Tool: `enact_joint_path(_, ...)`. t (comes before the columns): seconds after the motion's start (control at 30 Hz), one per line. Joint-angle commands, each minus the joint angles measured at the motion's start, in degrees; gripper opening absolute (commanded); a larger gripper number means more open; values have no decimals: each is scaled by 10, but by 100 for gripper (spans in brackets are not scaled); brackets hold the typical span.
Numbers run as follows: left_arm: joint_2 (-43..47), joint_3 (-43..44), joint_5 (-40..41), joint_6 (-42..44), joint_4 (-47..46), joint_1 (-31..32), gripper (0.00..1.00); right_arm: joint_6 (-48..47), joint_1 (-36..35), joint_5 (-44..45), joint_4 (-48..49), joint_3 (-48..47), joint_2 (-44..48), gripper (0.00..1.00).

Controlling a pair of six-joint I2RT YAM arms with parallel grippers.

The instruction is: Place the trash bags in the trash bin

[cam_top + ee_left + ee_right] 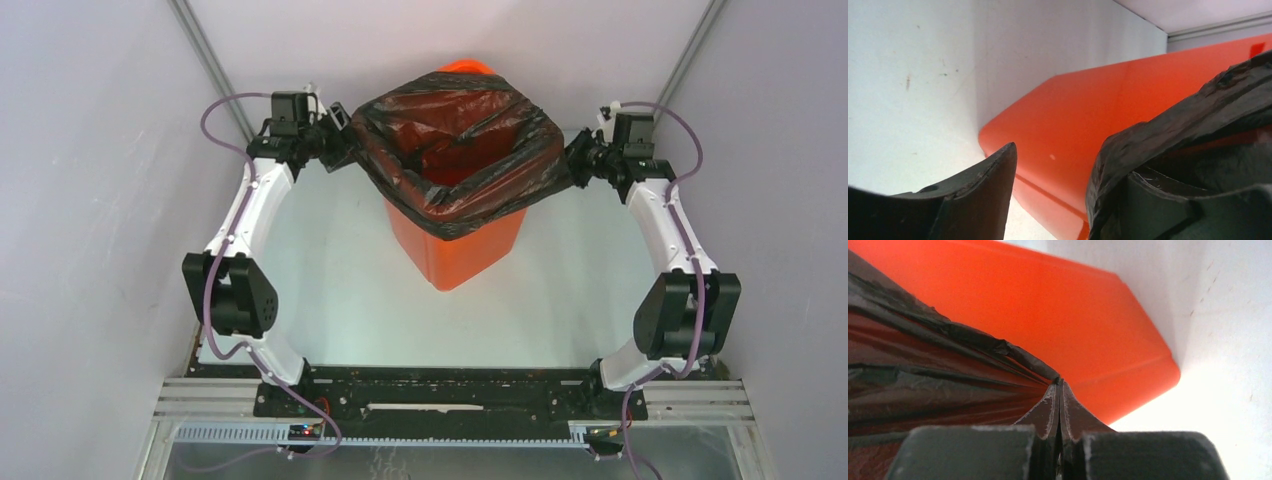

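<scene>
The orange trash bin (455, 245) stands mid-table. The black trash bag (460, 140) is stretched open over its mouth, its lower part hanging inside. My left gripper (340, 140) is at the bag's left corner. In the left wrist view its jaws (1055, 150) stand wide apart, and the bag's edge (1188, 115) drapes over the right finger beside the bin's wall (1088, 115). My right gripper (575, 165) is at the bag's right corner. In the right wrist view it (1060, 382) is shut on the bag's pulled-taut edge (923, 370) next to the bin (1048, 305).
White walls close in the table on the left, right and back. Metal posts (210, 60) run up the back corners. The bin's far side is near the back wall.
</scene>
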State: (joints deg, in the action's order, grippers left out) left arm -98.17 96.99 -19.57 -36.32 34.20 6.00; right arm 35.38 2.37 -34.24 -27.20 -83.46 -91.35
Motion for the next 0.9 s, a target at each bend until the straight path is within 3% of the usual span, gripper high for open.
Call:
enact_joint_path(0.0, 59, -29, -82, -32, -53, -3, 69, 54, -16, -51, 19, 45, 70, 3)
enact_joint_path(0.13, 76, -40, -79, -21, -50, -4, 77, 49, -46, -38, 11, 76, 133, 20)
enact_joint_path(0.23, 79, -35, -74, -14, -33, -3, 81, 17, -45, -16, -31, 77, 168, 42)
enact_joint_path(0.33, 91, -35, -67, -14, -22, -4, 84, -20, 0, 26, -97, 72, 202, 65)
enact_joint_path(0.4, 104, -42, -63, -13, -21, -3, 86, -43, 27, 41, -127, 59, 217, 74)
enact_joint_path(0.67, 131, -46, -7, -12, 28, 9, 99, -34, 37, 69, -116, -3, 193, 83)
enact_joint_path(0.87, 164, 23, 146, 77, 160, 7, 100, -21, 18, 69, -105, -35, 150, 82)
